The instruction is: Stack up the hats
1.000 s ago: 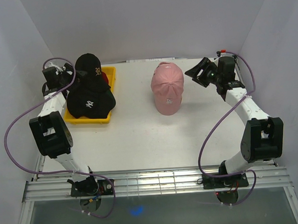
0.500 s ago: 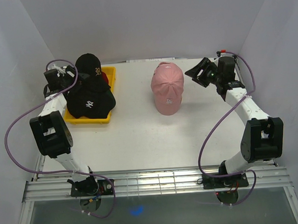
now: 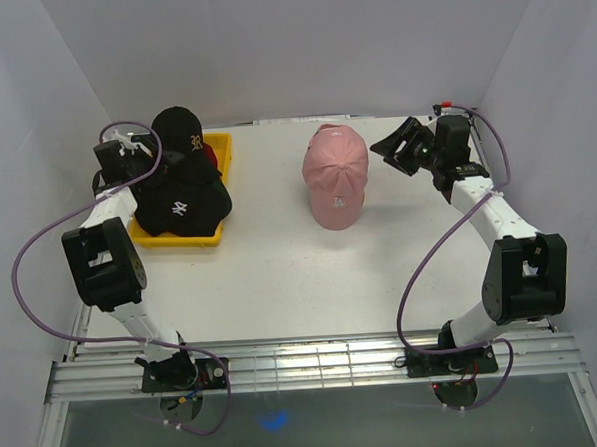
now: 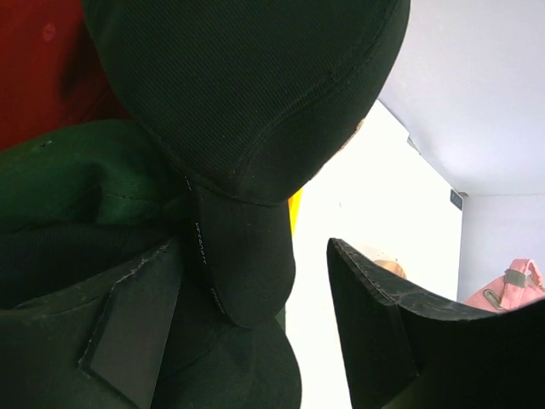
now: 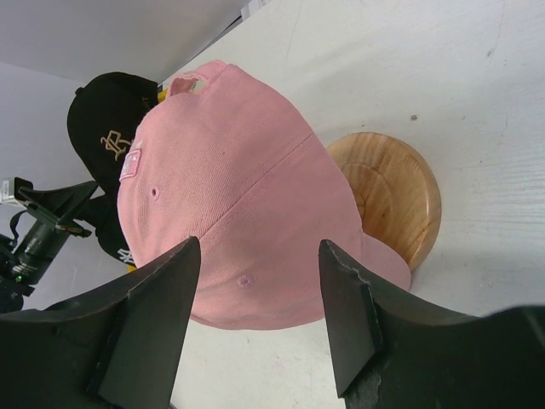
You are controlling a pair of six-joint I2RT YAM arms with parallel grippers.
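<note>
"Left gripper (image 4: 255, 256) — was it shut?"

"No, it was open. Its fingers (image 4: 128, 341) stood on both sides of the brim of a black hat (image 4: 247, 102). That hat was on the pile in the yellow tray (image 3: 174, 240). A green hat (image 4: 68, 170) and a red hat (image 4: 34, 68) were there too."

"And the right gripper (image 5: 255, 256)?"

"Open too — near the pink hat (image 5: 230, 204), not holding it. The pink hat sat on a wooden stand (image 5: 392, 192), well apart from the tray."

Pink cap (image 3: 334, 182); white-logo black cap (image 3: 182, 205); gold-logo black cap (image 3: 178, 130); red cap (image 4: 38, 68); dark green cap (image 4: 68, 170); yellow tray (image 3: 222, 157).
</note>
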